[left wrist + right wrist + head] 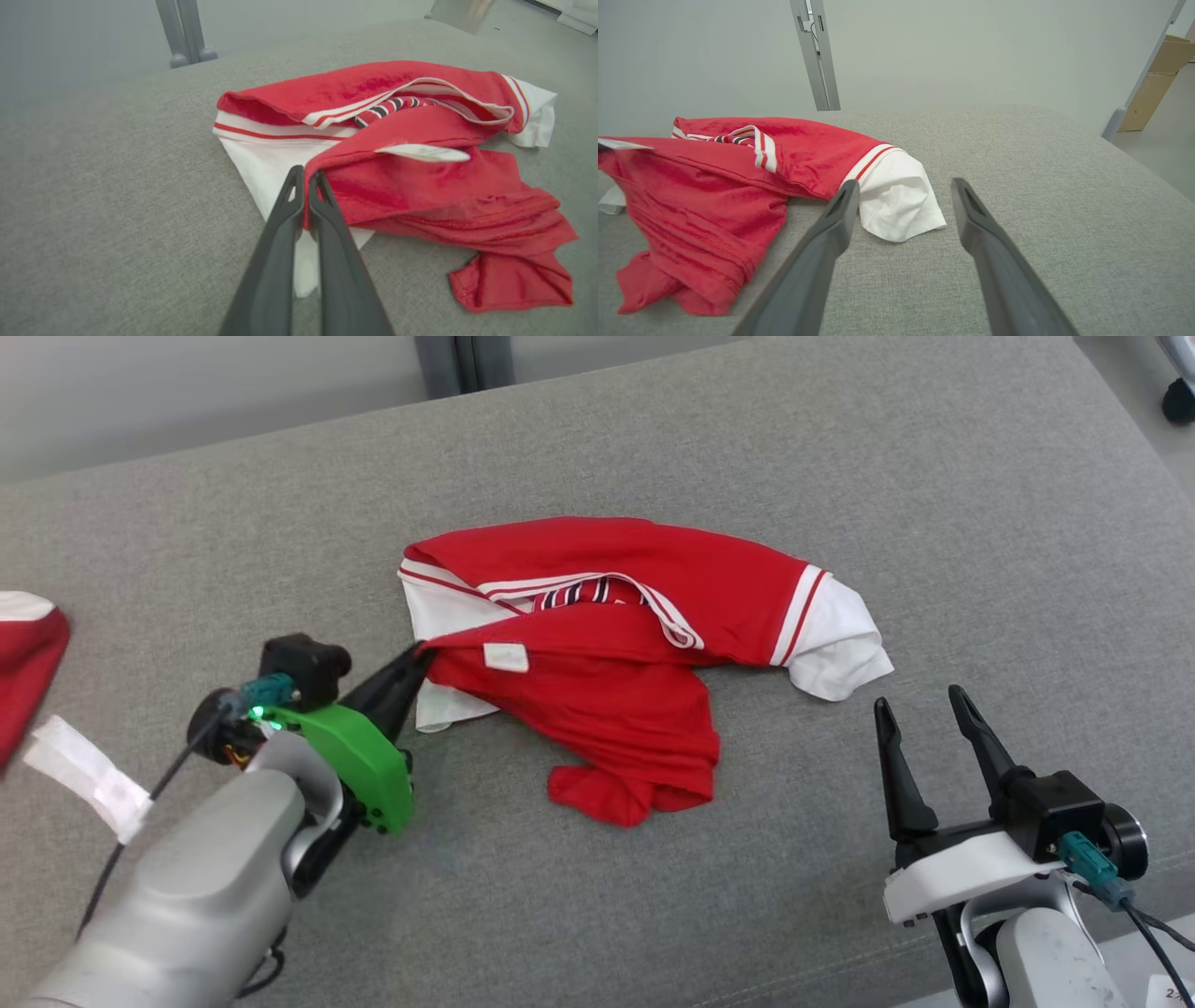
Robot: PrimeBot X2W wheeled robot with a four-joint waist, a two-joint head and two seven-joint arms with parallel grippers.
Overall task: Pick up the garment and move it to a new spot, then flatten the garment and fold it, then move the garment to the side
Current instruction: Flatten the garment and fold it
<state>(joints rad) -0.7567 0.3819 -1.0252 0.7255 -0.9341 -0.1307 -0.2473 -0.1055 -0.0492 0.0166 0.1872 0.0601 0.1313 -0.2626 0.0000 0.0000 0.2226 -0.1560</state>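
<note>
The shirt is red, with white sleeves and stripes at the neck. It lies in a crumpled heap in the middle of the gray cushion. The left gripper has its two fingers pinched together on a red fold at the shirt's edge. The shirt spreads out from it toward 3 o'clock. The right gripper has its fingers apart and holds nothing. The shirt's white sleeve is near it, at 10 o'clock.
</note>
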